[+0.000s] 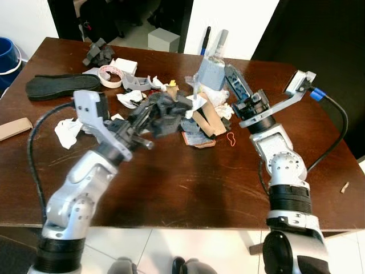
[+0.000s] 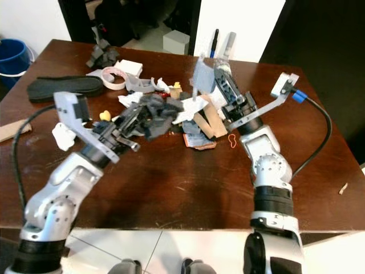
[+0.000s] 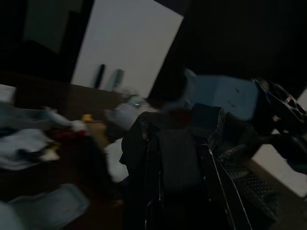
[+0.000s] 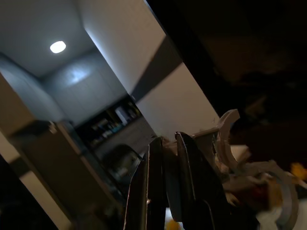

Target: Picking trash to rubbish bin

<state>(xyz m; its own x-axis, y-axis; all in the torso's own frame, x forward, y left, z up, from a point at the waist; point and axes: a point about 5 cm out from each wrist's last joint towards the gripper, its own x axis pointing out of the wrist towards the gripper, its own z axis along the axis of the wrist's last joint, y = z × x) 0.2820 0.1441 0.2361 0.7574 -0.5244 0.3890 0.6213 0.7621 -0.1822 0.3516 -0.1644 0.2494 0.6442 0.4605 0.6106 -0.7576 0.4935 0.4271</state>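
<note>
Left eye view: right gripper [image 1: 219, 71] raised, clamping grey carton [image 1: 210, 73].

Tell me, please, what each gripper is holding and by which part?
The left gripper grips a dark crumpled cloth by its near edge; the right gripper pinches a grey-blue carton by its side.

Head views: bright, even daylight, mild motion blur at 12 o'clock. Left wrist view: very dim, blurred throughout. Right wrist view: dark; 1 ceiling lamp [image 4: 58, 46] glows at 10 o'clock.
</note>
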